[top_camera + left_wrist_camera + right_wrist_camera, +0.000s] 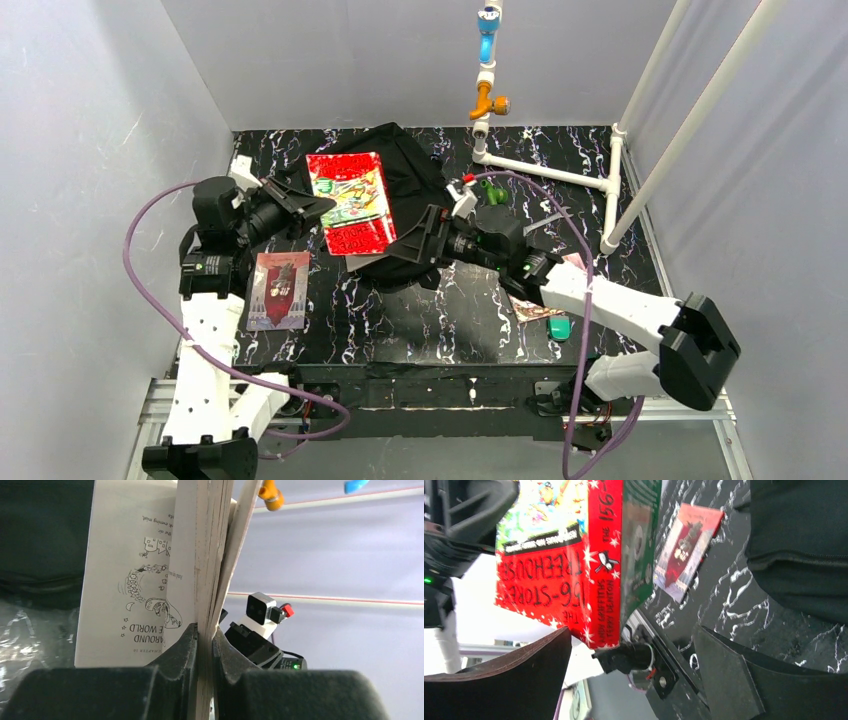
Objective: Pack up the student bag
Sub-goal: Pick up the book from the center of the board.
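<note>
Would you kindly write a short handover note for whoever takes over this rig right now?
Left tool shut on the red book at its edge, holding it over the student bag.
Right tool open beside the book, empty.
Bag lies at the back of the table.
Done: book gripped.
Left: slide it into the bag, then probably the thin book by the left arm.

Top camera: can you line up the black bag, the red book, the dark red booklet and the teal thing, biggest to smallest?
1. student bag, biggest, though partly covered
2. red book
3. dark red booklet
4. teal thing, smallest
</note>
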{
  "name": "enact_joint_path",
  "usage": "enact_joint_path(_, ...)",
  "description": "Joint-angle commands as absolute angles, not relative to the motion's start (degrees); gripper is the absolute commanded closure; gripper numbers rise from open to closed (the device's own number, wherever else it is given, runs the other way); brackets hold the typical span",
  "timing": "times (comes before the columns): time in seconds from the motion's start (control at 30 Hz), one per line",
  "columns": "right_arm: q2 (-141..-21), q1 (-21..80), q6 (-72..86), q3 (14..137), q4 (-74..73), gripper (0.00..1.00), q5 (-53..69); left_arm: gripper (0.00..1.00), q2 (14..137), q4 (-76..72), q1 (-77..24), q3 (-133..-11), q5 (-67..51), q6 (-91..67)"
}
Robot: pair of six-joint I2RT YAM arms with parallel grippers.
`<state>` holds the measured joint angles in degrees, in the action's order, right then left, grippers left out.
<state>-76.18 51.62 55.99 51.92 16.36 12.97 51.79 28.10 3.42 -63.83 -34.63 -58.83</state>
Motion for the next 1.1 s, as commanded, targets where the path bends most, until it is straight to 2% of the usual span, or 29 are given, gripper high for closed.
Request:
enact_joint_path(0.0, -70.9, 51.0, 62.4, 49.3, 30.4, 0.02, 7.1, 1.0, 51.2, 17.6, -2.5, -63.9, -35.5, -67.6)
enact_joint_path(0.1, -71.2, 51.0, 65.5, 48.3, 34.3, 0.0, 8.3, 1.0, 51.3, 13.9, -5.0, -62.2, -34.8, -69.8)
enact_joint_path(0.2, -70.9, 51.0, 69.8, 44.8, 42.2, 0.09, 7.8, 1.0, 51.4, 10.9, -7.6, -60.2, -33.5, -71.9)
enact_joint_path(0.27, -70.9, 51.0, 71.4, 43.5, 45.9, 0.22, 8.2, 1.0, 51.6, 10.1, -9.6, -59.5, -32.3, -71.8)
enact_joint_path(0.4, -69.0, 50.9, 70.0, 43.3, 43.4, 0.45, 9.4, 1.0, 52.2, 9.8, -10.9, -58.5, -31.7, -70.1)
enact_joint_path(0.43, -68.2, 50.8, 68.3, 43.1, 41.9, 0.64, 9.4, 0.95, 52.2, 10.0, -11.0, -58.1, -31.9, -69.2)
enact_joint_path(0.47, -67.0, 50.5, 66.6, 43.1, 39.7, 0.78, 9.3, 0.79, 52.1, 10.6, -11.0, -57.6, -32.1, -67.7)
enact_joint_path(0.5, -65.4, 49.8, 64.8, 43.1, 35.9, 0.88, 8.7, 0.54, 51.8, 13.1, -11.0, -57.7, -31.8, -63.9)
enact_joint_path(0.53, -63.7, 49.2, 62.2, 43.3, 30.9, 0.93, 7.2, 0.32, 51.5, 18.7, -10.9, -58.8, -29.9, -58.2)
enact_joint_path(0.57, -61.8, 48.2, 59.2, 44.1, 24.8, 0.99, 5.3, 0.15, 51.2, 25.3, -11.0, -60.0, -26.7, -52.9)
enact_joint_path(0.6, -60.0, 47.2, 56.1, 45.1, 17.1, 0.99, 2.7, 0.04, 50.9, 30.8, -10.9, -60.7, -22.5, -48.3)
enact_joint_path(0.63, -57.8, 46.1, 52.2, 46.4, 8.7, 0.99, -0.3, 0.02, 50.7, 36.8, -11.0, -61.4, -19.3, -44.6)
enact_joint_path(0.77, -57.6, 44.2, 30.4, 55.0, -14.5, 0.99, -6.9, 0.02, 49.2, 41.9, -11.0, -61.2, -18.0, -34.4)
enact_joint_path(0.87, -60.2, 44.0, 15.8, 60.9, -25.4, 0.99, -6.7, 0.02, 49.1, 37.9, -11.0, -60.0, -25.9, -33.0)
enact_joint_path(0.93, -61.1, 44.0, 10.3, 64.6, -28.8, 0.99, -1.8, 0.02, 50.6, 33.1, -11.0, -58.5, -33.0, -34.2)
enact_joint_path(1.07, -61.2, 43.6, 17.3, 67.5, -25.2, 0.99, 10.3, 0.02, 53.0, 17.6, -11.1, -53.8, -46.2, -44.7)
